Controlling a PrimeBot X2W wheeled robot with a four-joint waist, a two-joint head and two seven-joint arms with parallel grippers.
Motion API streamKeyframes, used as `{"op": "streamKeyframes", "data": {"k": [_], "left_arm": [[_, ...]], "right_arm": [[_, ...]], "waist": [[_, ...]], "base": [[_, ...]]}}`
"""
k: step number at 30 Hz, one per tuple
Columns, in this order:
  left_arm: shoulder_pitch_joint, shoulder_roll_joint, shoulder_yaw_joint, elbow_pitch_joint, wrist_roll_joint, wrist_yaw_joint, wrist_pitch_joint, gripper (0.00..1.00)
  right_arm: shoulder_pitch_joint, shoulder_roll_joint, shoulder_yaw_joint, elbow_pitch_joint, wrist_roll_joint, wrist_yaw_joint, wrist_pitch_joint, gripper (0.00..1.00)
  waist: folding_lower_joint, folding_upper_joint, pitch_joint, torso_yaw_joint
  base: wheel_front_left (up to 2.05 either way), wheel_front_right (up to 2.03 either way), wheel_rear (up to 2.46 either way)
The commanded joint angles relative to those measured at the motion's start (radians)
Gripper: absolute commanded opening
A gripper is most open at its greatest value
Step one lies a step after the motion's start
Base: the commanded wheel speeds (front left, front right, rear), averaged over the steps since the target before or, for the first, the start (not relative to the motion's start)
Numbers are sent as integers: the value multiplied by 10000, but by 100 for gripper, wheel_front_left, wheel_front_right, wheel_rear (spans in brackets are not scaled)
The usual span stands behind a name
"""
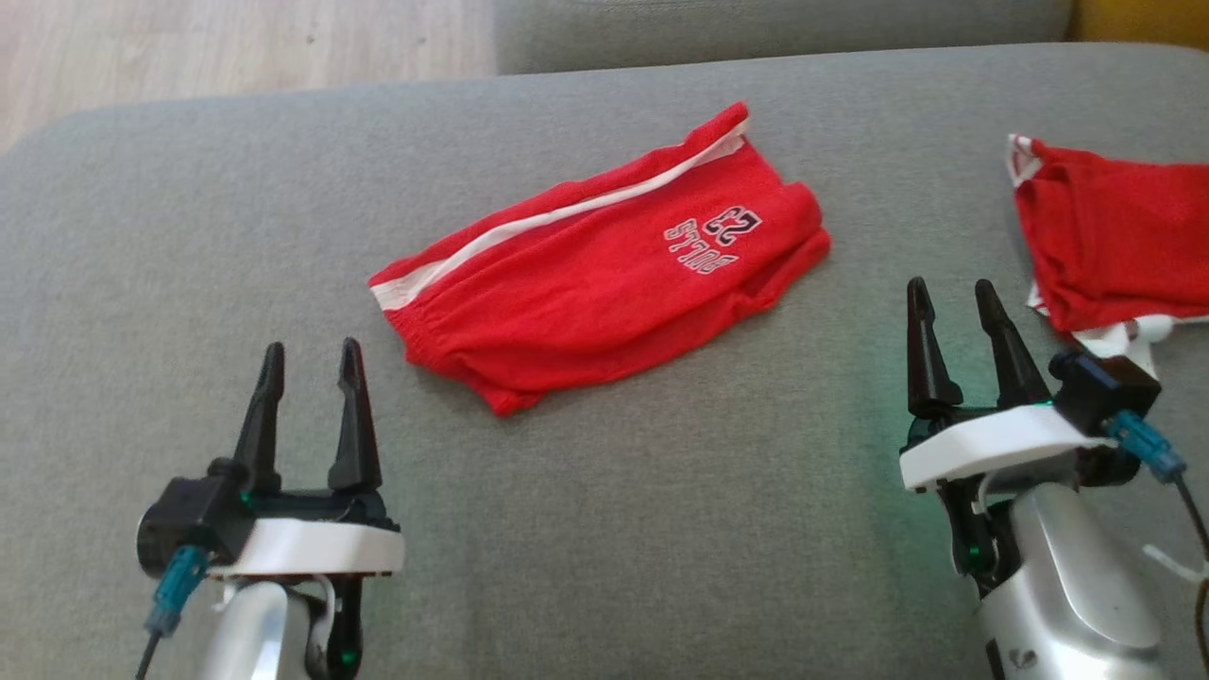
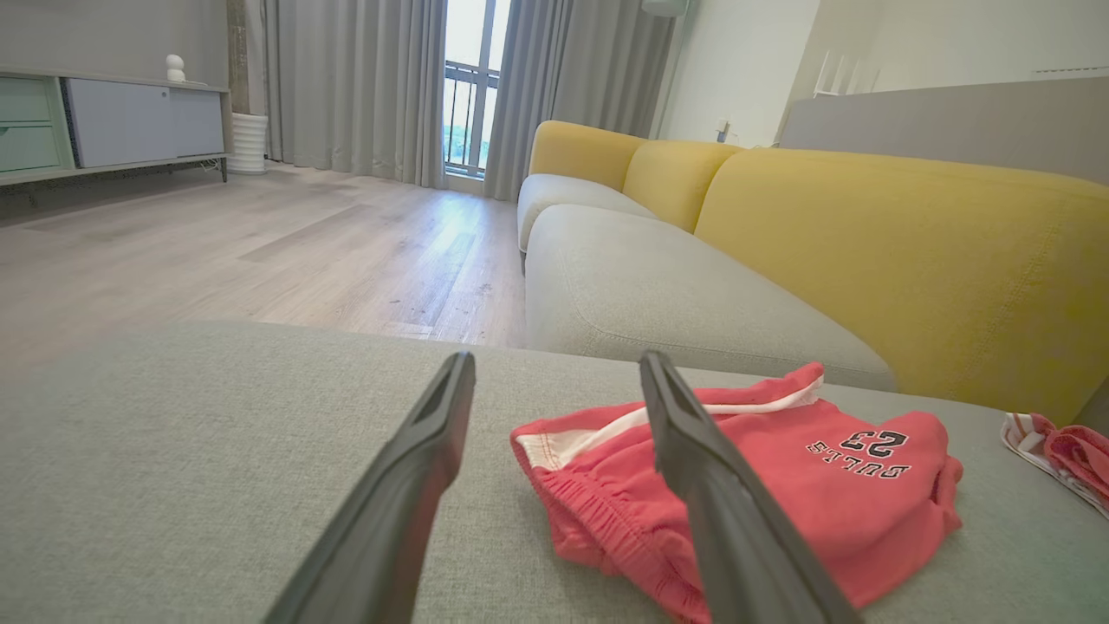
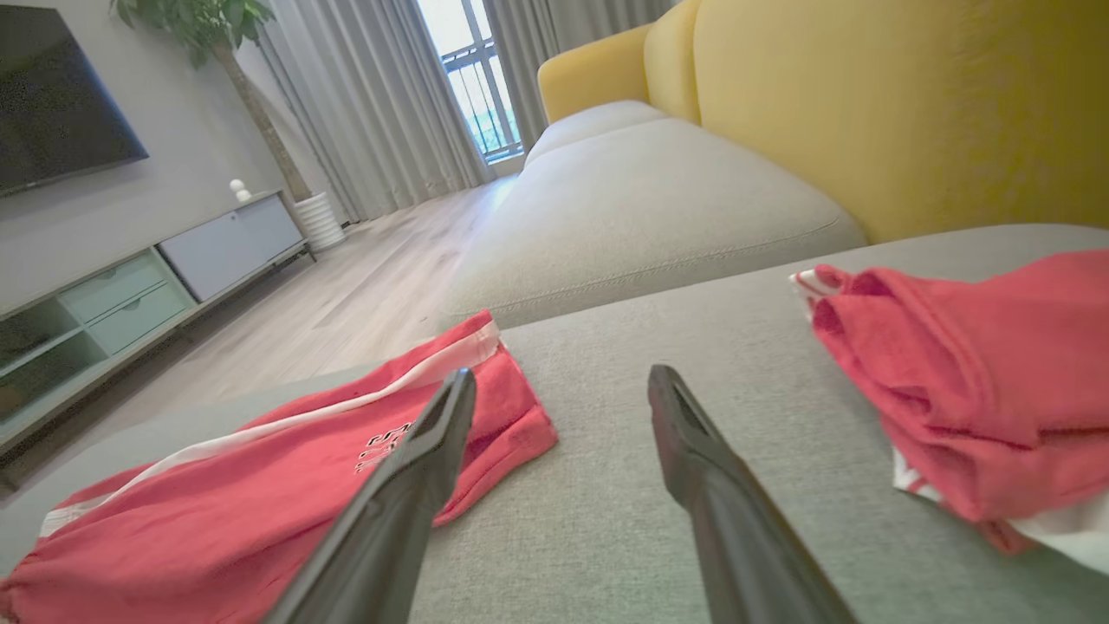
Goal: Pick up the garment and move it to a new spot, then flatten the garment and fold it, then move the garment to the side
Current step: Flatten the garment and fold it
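Note:
A red garment (image 1: 586, 283), shorts with a white side stripe and a "BULLS 23" print, lies folded and flat in the middle of the grey cushion (image 1: 661, 529). The left wrist view has it (image 2: 849, 494) just right of the fingers; the right wrist view has it (image 3: 243, 503) at the lower left. My left gripper (image 1: 313, 346) hovers open near the cushion's front left, short of the waistband, and holds nothing (image 2: 556, 357). My right gripper (image 1: 950, 283) stands open at the right, between the shorts and a second red garment, empty too (image 3: 563, 371).
A second red garment (image 1: 1115, 236) with white trim lies crumpled at the cushion's right edge (image 3: 979, 381). Beyond the cushion are a grey sofa seat (image 2: 650, 286) with yellow backrests (image 2: 910, 251), wooden floor (image 2: 260, 243) and a low cabinet (image 2: 113, 121).

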Motion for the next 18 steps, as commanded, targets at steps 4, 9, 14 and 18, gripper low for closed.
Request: {"op": "streamKeyframes", "data": {"k": [4, 9, 14, 18], "left_arm": [[-516, -43, 308, -252, 247, -149, -51, 100], [-795, -104, 193, -66, 293, -244, -51, 100], [-1112, -124, -248, 359, 633, -303, -51, 100], [-1301, -129, -453, 544, 671, -326, -51, 100]], "right_arm": [[-368, 129, 106, -340, 351, -9, 438, 100], [-1083, 130, -7, 163, 1344, -9, 1209, 100], [-2135, 130, -416, 1290, 2145, -9, 1853, 100], [-2771, 130, -904, 2166, 2212, -9, 2003, 100]], "waist": [[1, -1, 342, 435], [1, -1, 826, 982], [1, -1, 1250, 1684], [1, -1, 1395, 2075]], "base": [[0, 0, 0], [0, 0, 0], [0, 0, 0], [0, 0, 0]]}}
